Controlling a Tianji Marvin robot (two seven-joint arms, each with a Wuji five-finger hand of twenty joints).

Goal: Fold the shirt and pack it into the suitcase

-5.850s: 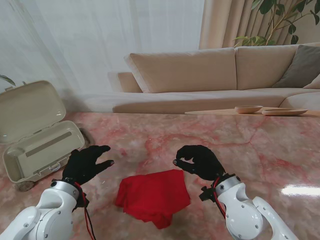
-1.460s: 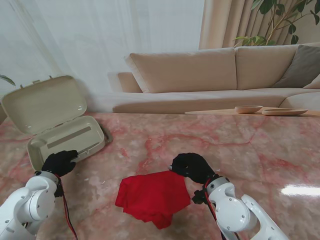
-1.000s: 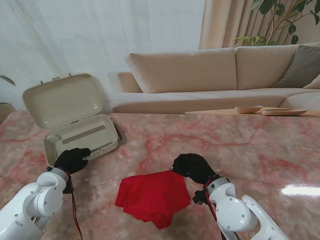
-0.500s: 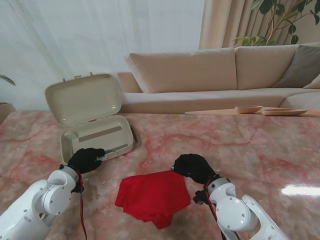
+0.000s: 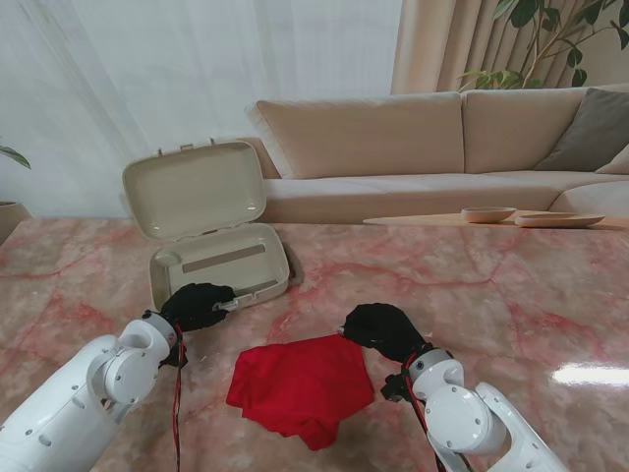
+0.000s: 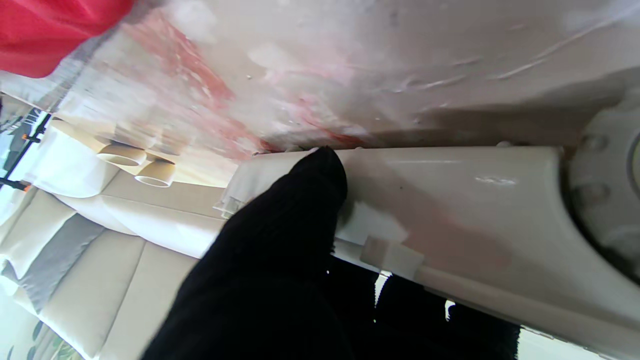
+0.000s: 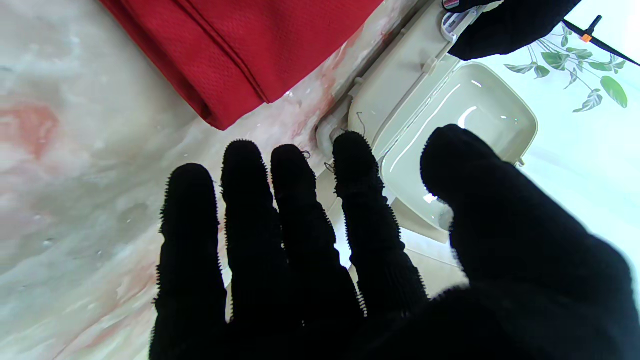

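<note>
Pink marble table (image 5: 511,295) filling the lower frame, beige sofa (image 5: 413,147) across the top, open suitcase (image 5: 218,258) left of centre, folded red shirt (image 5: 300,385) at bottom centre, left hand (image 5: 197,305) grasping the suitcase's near rim, right hand (image 5: 381,329) released, fingers spread beside the shirt's upper-right corner

You see a plain bright red folded fabric shirt (image 5: 300,387) on a glossy pink marble bench (image 5: 472,285) veined with deeper red. The open hard-shell plastic suitcase (image 5: 218,251) is uniform beige. Both hands, left hand (image 5: 197,306) and right hand (image 5: 383,329), wear black knitted gloves; the arms are white.
</note>
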